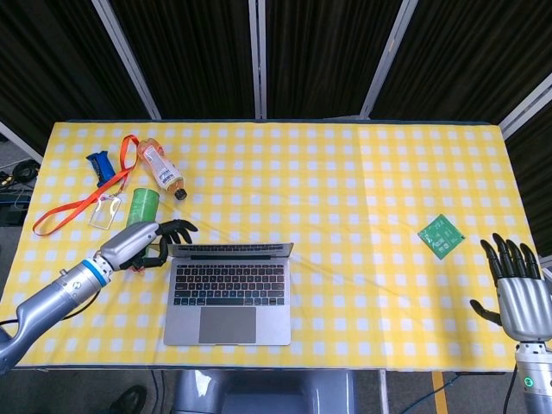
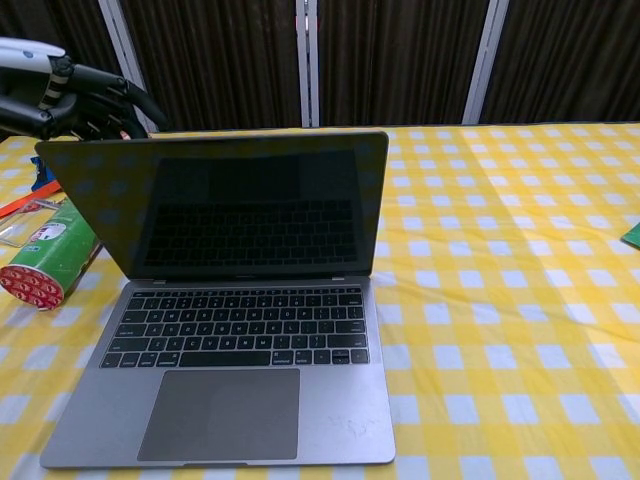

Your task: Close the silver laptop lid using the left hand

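Yellow-and-white checked cloth covers the tabletop (image 1: 362, 172), with dark curtains behind. On its near left part sits the silver laptop (image 1: 228, 291), open, black keys and grey trackpad facing the robot, its long axis running left to right. Its dark-screened lid (image 2: 225, 205) tilts forward over the keyboard. The left hand (image 1: 148, 241), fingers curled, is at the lid's upper left corner. At the far right edge the right hand (image 1: 519, 289) rests with fingers apart. A green cylindrical can (image 2: 55, 252) lies beside the laptop.
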Robot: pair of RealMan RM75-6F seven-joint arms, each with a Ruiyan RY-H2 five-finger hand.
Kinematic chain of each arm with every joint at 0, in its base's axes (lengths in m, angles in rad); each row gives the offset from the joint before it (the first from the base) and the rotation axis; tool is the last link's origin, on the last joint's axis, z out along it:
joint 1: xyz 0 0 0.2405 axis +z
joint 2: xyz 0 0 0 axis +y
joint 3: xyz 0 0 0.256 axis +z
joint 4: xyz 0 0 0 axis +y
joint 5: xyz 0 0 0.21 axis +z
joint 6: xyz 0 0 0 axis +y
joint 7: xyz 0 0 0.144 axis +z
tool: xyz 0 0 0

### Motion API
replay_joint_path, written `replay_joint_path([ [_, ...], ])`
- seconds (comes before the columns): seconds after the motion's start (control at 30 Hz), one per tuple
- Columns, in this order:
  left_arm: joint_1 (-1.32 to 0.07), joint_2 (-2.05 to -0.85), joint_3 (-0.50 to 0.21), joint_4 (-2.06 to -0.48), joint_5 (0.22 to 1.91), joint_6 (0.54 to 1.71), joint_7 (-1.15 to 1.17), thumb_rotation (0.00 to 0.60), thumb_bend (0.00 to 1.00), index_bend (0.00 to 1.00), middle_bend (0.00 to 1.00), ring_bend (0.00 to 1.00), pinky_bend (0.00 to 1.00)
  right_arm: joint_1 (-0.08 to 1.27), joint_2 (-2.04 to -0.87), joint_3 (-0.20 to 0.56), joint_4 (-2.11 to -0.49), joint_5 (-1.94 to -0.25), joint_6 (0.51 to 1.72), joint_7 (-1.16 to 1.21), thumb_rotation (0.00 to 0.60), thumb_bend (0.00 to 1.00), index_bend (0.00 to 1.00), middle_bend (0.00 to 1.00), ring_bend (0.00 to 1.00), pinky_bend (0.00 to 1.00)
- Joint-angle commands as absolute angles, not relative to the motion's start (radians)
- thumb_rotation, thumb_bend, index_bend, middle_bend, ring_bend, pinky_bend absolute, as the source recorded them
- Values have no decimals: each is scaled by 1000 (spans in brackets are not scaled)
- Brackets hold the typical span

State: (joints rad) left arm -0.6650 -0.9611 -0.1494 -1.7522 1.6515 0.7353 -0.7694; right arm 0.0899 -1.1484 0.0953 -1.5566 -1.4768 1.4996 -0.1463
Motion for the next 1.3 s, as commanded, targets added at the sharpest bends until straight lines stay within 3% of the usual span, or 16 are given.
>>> replay_joint_path([
  [0.03, -665, -950, -91, -1758, 1726, 781, -805, 462, 1000, 245, 313, 339, 345, 89, -1148, 95, -1559, -1476, 1500, -149, 600, 0, 0, 0, 0, 0],
  [0.5, -667, -967, 48, -1761, 1862, 883, -757, 461, 1000, 255, 313, 339, 344, 87, -1145, 95, -1568, -1472, 1502, -156, 600, 0, 0, 0, 0, 0],
  [1.3, -715, -1168, 141, -1704, 1814, 812, -569, 461, 1000, 278, 314, 340, 314, 85, -1140, 96, -1569, -1468, 1503, -148, 600, 0, 0, 0, 0, 0],
])
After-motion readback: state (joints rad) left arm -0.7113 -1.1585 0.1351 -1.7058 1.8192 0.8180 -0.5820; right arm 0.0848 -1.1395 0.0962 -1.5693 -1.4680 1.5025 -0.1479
